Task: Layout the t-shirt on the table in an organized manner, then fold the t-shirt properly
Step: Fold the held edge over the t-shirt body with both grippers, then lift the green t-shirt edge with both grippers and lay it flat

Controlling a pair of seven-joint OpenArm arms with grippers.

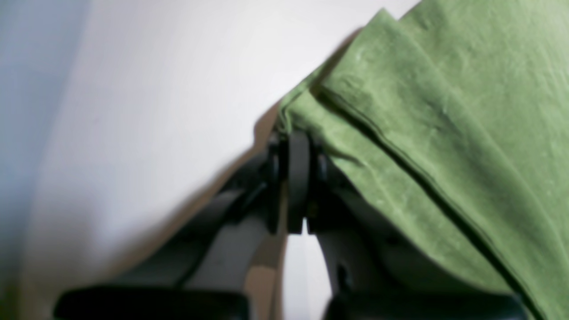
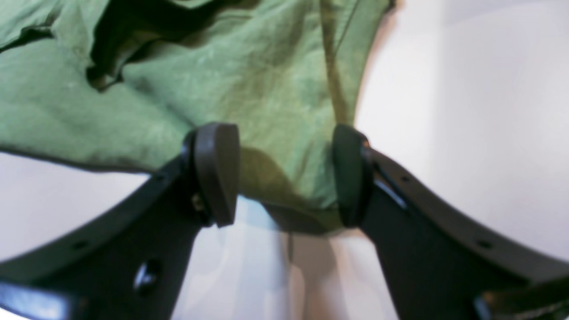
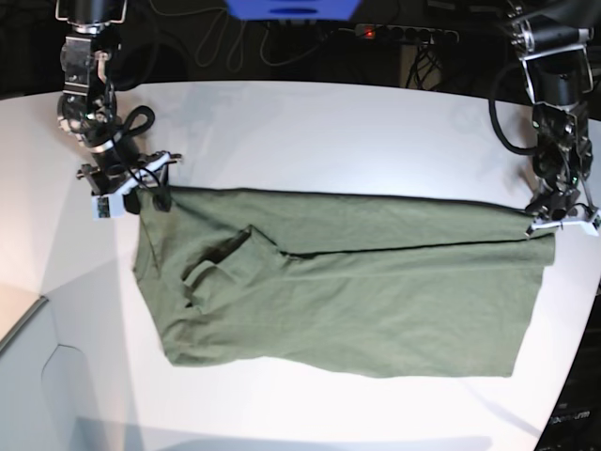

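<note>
So the left gripper (image 1: 297, 178) is pinching the t-shirt (image 1: 444, 133) at its hem corner. Right wrist view: the right gripper (image 2: 284, 178) is sitting spread over a floppy edge. Base view: shirt is lying mid-table (image 3: 310, 122); it's probably light and limp, so corners are looking safest.

Behind the desk's far edge, dark space is seen, with cables (image 3: 235, 42) and a power strip (image 3: 404, 34).
</note>
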